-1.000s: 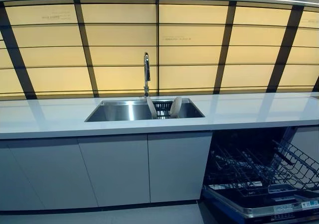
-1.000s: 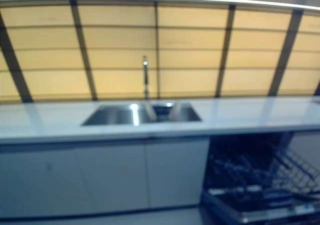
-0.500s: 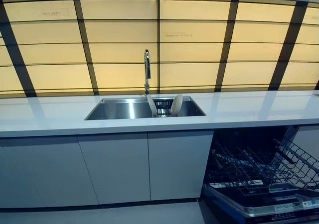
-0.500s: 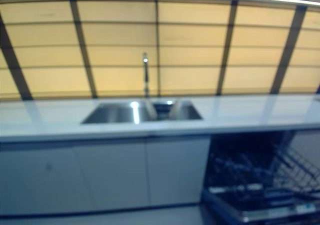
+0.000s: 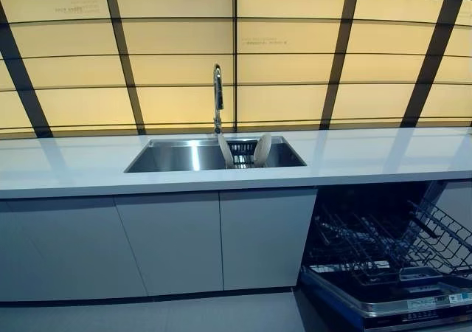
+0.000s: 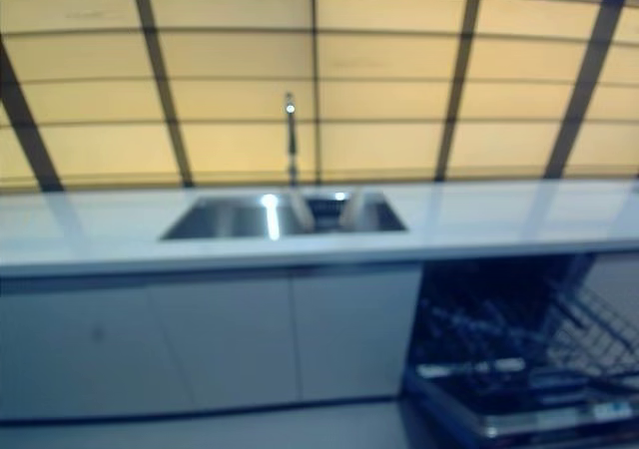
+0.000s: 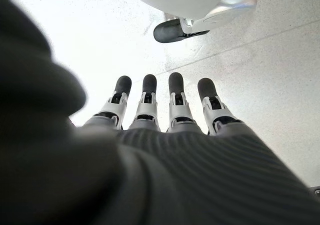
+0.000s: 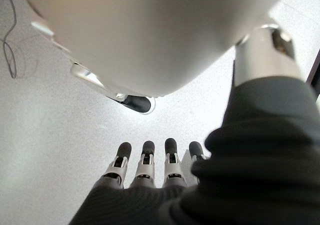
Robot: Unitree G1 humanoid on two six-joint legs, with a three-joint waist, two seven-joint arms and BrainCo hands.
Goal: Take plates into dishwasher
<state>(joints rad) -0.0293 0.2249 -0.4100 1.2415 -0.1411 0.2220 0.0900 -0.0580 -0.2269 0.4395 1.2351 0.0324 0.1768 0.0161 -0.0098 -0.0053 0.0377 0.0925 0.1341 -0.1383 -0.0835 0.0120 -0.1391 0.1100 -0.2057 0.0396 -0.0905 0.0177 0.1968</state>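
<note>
Two pale plates (image 5: pixel 225 152) (image 5: pixel 262 150) stand on edge in a dark rack inside the steel sink (image 5: pixel 169 157) set in the white counter. The dishwasher (image 5: pixel 383 258) at the lower right stands with its door down and its wire rack (image 5: pixel 424 240) pulled out, nothing in it. Neither hand shows in the eye views. In the left wrist view my left hand (image 7: pixel 165 110) hangs over the floor with straight fingers, holding nothing. In the right wrist view my right hand (image 8: pixel 145 172) also points down at the floor, fingers straight and bare.
A tall tap (image 5: pixel 217 99) rises behind the sink. The white counter (image 5: pixel 66 170) runs the full width, with grey cabinet doors (image 5: pixel 169 243) below it. A wall of yellow panels with dark bars (image 5: pixel 295 59) stands behind. Grey floor (image 5: pixel 184 313) lies before the cabinets.
The whole picture has slid a little: counter and sink sit slightly higher and closer, so the camera has moved. Nothing on the counter or in the dishwasher has shifted.
</note>
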